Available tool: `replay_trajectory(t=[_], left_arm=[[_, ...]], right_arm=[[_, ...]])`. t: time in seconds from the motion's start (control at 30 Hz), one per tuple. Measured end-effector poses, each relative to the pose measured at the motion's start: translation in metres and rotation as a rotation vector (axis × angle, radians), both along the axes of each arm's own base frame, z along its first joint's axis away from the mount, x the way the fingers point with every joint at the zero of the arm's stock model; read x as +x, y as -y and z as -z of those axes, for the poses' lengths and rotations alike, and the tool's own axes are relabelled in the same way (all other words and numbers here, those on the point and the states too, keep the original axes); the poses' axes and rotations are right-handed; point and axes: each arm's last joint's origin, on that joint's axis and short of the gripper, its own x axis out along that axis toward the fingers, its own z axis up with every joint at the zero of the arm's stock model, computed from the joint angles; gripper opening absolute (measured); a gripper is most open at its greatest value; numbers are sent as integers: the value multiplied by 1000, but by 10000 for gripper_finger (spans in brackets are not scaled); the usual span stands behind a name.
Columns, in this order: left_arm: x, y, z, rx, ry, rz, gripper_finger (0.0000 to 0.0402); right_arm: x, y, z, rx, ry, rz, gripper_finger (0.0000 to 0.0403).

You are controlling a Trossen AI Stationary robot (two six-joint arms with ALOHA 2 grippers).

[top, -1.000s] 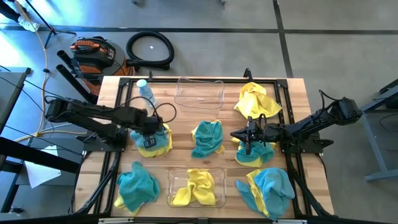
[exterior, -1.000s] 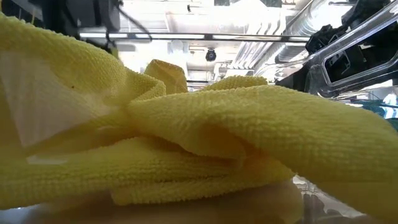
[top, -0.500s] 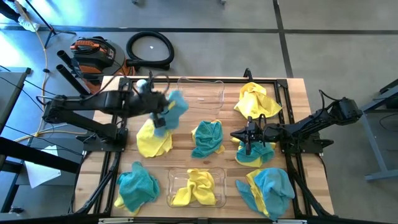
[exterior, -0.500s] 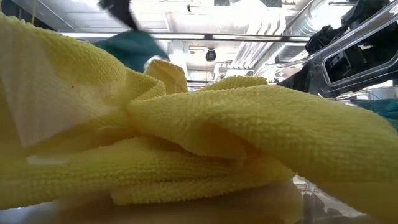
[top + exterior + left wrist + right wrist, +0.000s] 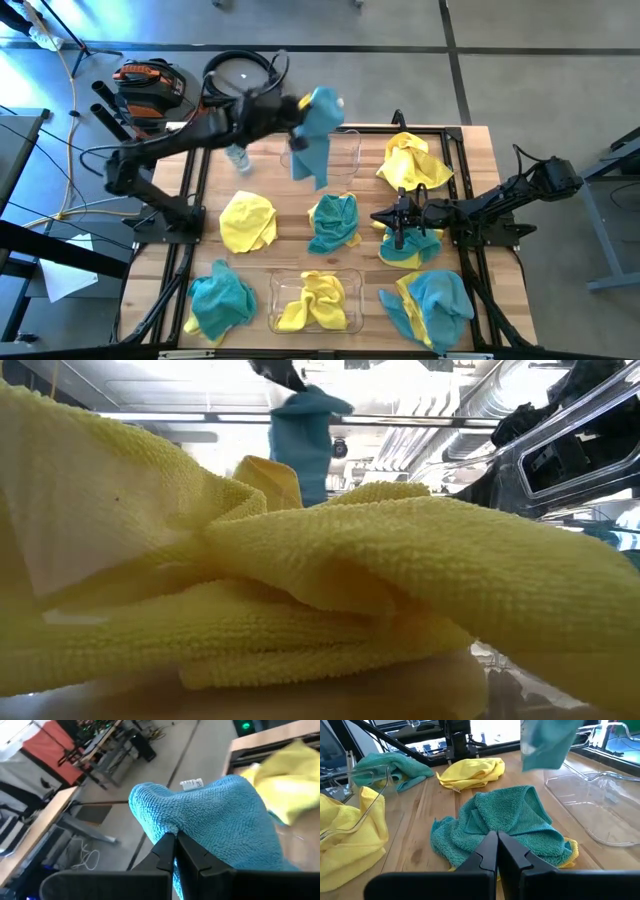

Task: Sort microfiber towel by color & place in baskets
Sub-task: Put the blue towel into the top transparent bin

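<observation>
While a soft teal-blue microfiber towel (image 5: pixel 314 132) is held clamped in the left tool (image 5: pixel 292 106) above the empty clear plastic basket (image 5: pixel 322 152), release there is called for next.

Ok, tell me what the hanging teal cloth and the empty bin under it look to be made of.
Teal cloth, held up by the left gripper: soft looped microfiber, likely; its nubby matte pile and limp drape show. Empty bin: clear, glossy, probably plastic; the wooden table shows through it.

Teal looped-pile microfiber cloth (image 5: pixel 315 135), matt and nubbly; clear glossy plastic bin (image 5: pixel 322 152); light wooden slatted tabletop (image 5: pixel 290 225), smooth; matt black gripper fingers (image 5: pixel 187 856).
</observation>
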Motion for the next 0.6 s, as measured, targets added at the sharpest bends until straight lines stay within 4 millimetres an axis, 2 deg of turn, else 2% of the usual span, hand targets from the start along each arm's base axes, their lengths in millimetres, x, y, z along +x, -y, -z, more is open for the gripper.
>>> replay_trajectory(t=[0.13, 0.23, 0.4, 0.6], left_arm=[[17, -27, 3, -75, 7, 27, 0], [27, -38, 16, -172, -7, 54, 0], [41, -47, 63, -344, -201, 65, 0], [64, -58, 124, -448, -394, 35, 0]], right_arm=[[0, 0, 1, -1, -15, 0, 0], [-1, 0, 3, 2, -31, 2, 0], [-2, 0, 8, 29, -82, 11, 0], [-3, 0, 12, 55, -117, 21, 0]])
